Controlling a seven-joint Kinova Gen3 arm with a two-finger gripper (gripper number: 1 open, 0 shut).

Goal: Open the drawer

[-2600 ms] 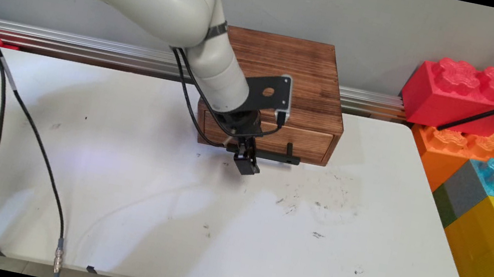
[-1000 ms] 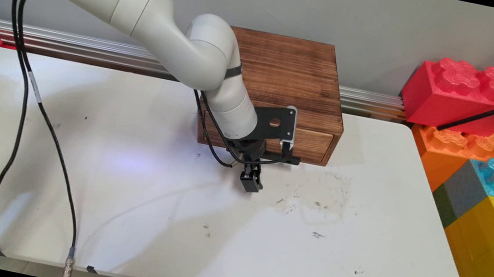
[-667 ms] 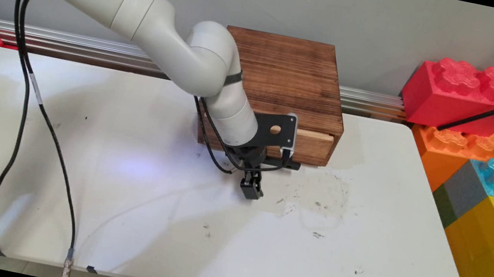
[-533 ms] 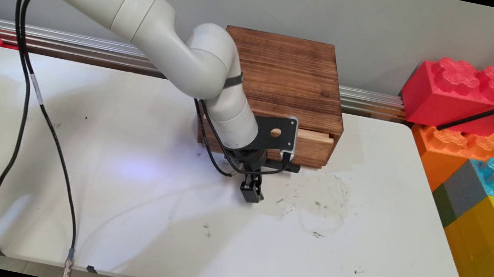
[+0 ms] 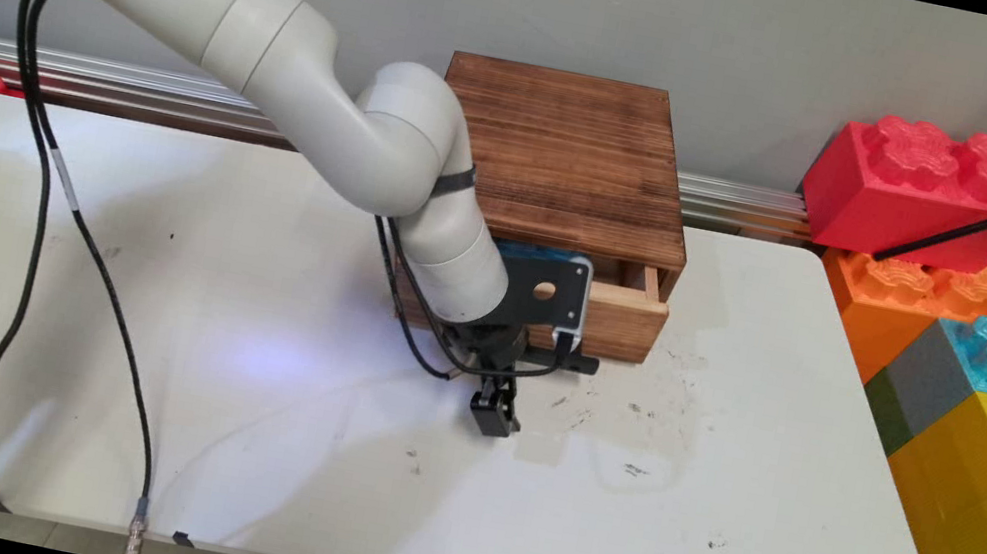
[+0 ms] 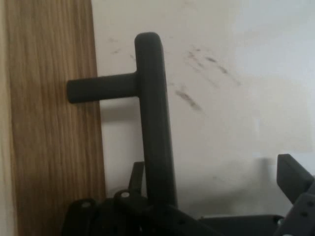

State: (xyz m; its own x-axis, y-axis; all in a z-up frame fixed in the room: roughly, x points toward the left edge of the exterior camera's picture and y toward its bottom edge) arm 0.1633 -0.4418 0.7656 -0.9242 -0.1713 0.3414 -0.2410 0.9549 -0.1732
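The dark-stained wooden drawer box (image 5: 575,159) stands against the wall, its light wooden drawer (image 5: 624,315) projecting forward with a black bar handle (image 6: 153,123). Bare white table (image 5: 715,519) lies open in front and either side. Large coloured plastic bricks (image 5: 977,301) bound the right edge.

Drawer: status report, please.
Tool at the black handle, jaws open. Drawer partly out of the wooden box, something blue inside. Nothing blocking its front.

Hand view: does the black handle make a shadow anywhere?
Yes: in the hand view the black handle throws a soft grey shadow on the white table alongside its post, next to the wooden drawer front. In the main view the arm lays a broad pale shadow on the table's near part.
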